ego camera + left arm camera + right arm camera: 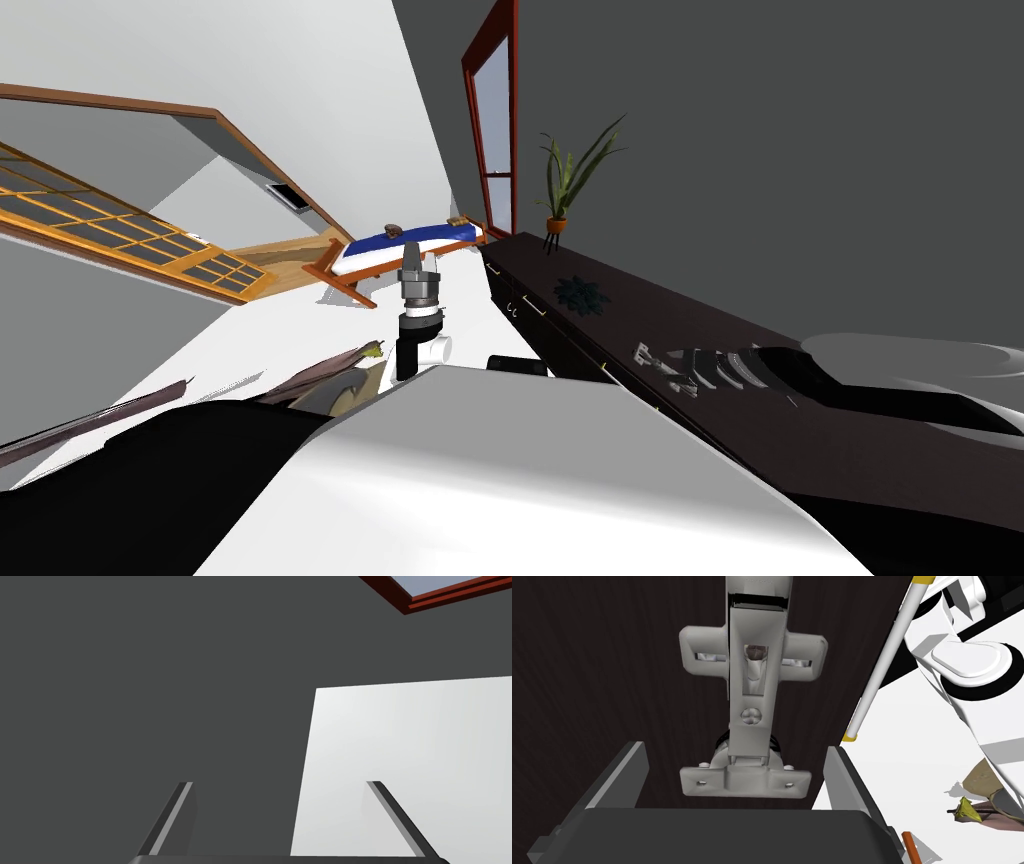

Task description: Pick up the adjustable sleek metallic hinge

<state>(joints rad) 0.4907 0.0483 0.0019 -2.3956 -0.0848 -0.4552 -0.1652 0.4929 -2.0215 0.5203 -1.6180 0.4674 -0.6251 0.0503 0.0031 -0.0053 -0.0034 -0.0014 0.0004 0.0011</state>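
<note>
The right gripper (735, 747) hangs over the pale grey hinge (752, 691) lying flat on the dark cabinet top (587, 651), fingers spread to either side, seemingly aligned to pinch it.

A long dark counter (640, 310) runs along the grey wall on the right, from near me to the far end of the room. Up close its top (587, 651) shows a fine wood grain. At the far end a plant (565, 180) in an orange pot stands on thin legs. Nearer along the top lies a dark, spiky rosette (581, 295). Nearer still the pale grey hinge (665, 365) lies flat on the top (751, 701), close to the front edge, well apart from the rosette.
</note>
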